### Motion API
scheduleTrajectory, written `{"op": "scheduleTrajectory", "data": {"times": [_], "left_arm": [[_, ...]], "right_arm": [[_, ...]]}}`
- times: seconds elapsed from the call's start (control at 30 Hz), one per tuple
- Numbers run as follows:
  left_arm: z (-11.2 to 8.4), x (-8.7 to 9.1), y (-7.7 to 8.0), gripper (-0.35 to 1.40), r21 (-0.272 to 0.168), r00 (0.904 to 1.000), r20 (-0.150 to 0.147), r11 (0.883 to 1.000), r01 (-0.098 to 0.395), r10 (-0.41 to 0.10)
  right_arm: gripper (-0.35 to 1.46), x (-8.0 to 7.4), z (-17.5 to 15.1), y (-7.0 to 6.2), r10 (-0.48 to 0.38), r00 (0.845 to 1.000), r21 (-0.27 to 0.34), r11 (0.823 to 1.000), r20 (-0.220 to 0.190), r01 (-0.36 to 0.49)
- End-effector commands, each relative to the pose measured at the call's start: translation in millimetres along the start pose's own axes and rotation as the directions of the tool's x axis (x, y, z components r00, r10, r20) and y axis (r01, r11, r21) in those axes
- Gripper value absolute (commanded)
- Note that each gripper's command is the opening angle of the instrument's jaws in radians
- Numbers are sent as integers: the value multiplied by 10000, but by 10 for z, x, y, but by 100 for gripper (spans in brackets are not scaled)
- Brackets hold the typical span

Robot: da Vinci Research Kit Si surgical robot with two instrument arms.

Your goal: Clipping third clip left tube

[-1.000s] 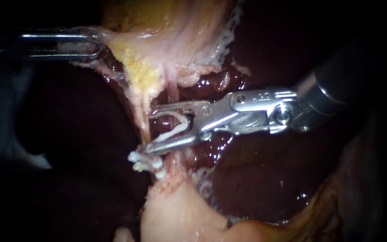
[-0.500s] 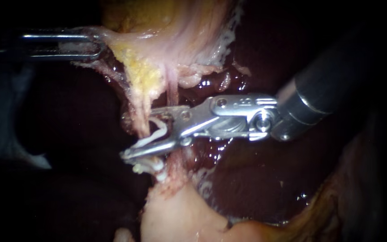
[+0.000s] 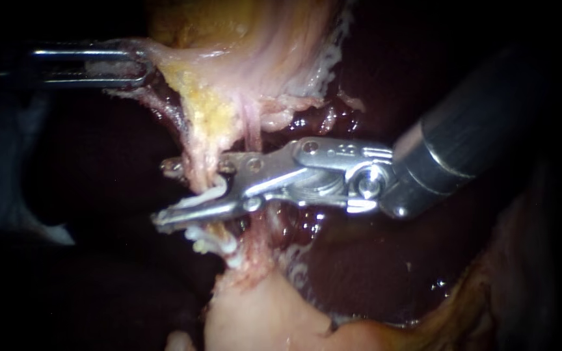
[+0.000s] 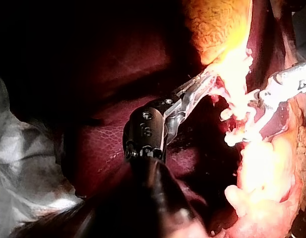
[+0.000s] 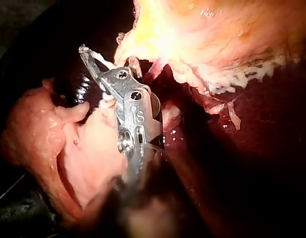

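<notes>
One liver (image 3: 385, 260): the dark red ground behind everything. One gallbladder (image 3: 248, 45): pale yellow-pink, above the tubes. Two tubes: the left tube (image 3: 200, 170), and a thinner pink strand (image 3: 252, 127) just beside it, crossed and partly hidden by the right instrument's upper jaw. Three clips, as far as shows: two seated clips (image 3: 219, 242) on the left tube just below the jaws, and one white clip (image 3: 204, 195) held in the hand of the right instrument (image 3: 162, 193), whose jaws stand narrowly apart astride the left tube. One left instrument (image 3: 134, 65): hand closed on the gallbladder's edge, well apart from the tubes.
</notes>
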Motion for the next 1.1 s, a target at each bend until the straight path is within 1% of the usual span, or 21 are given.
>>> {"op": "scheduleTrajectory", "data": {"times": [0.03,0.13,0.27,0.37,0.5,0.6,0.73,0.87,0.93,0.97,1.0,1.07,1.1], "left_arm": [[0,0,0,-35,-4,10000,1,10000,-2,2],[0,0,0,-35,-6,10000,2,10000,-3,3],[0,0,0,-35,-6,10000,2,10000,-5,5],[0,0,-1,-35,-9,10000,3,10000,-6,6],[0,0,-1,-35,-9,10000,3,10000,-6,6],[0,0,-1,-35,-10,10000,3,10000,-7,7],[0,-1,-1,-35,-11,10000,3,10000,-10,10],[0,-1,-2,-35,-10,10000,3,10000,-12,12],[0,-1,-2,-35,-10,10000,2,10000,-12,12],[0,-1,-2,-35,-11,10000,3,10000,-12,12],[0,-1,-2,-35,-11,10000,2,10000,-13,13],[0,-1,-2,-35,-10,10000,2,10000,-14,14],[0,-1,-2,-35,-10,10000,1,10000,-15,15]], "right_arm": [[45,6,-1,-5,82,10000,0,10000,-4,-82],[44,19,-4,-15,397,9992,-168,9991,-66,-398],[42,30,-7,-23,702,9975,-288,9971,-126,-705],[41,34,-8,-25,786,9968,-405,9960,-157,-792],[36,34,-9,-24,1029,9945,-484,9934,-198,-1038],[26,33,-11,-22,1438,9892,-580,9877,-268,-1451],[5,32,-15,-21,1674,9854,-590,9839,-301,-1690],[-9,31,-16,-20,1853,9821,-610,9805,-331,-1870],[-24,31,-16,-19,2026,9786,-604,9770,-355,-2045],[-35,31,-17,-19,2141,9761,-628,9743,-379,-2161],[-35,30,-17,-19,2477,9678,-617,9662,-460,-2502],[-35,30,-18,-18,2542,9664,-767,9635,-391,-2566],[-35,30,-19,-18,2560,9664,-827,9629,-225,-2570]]}}
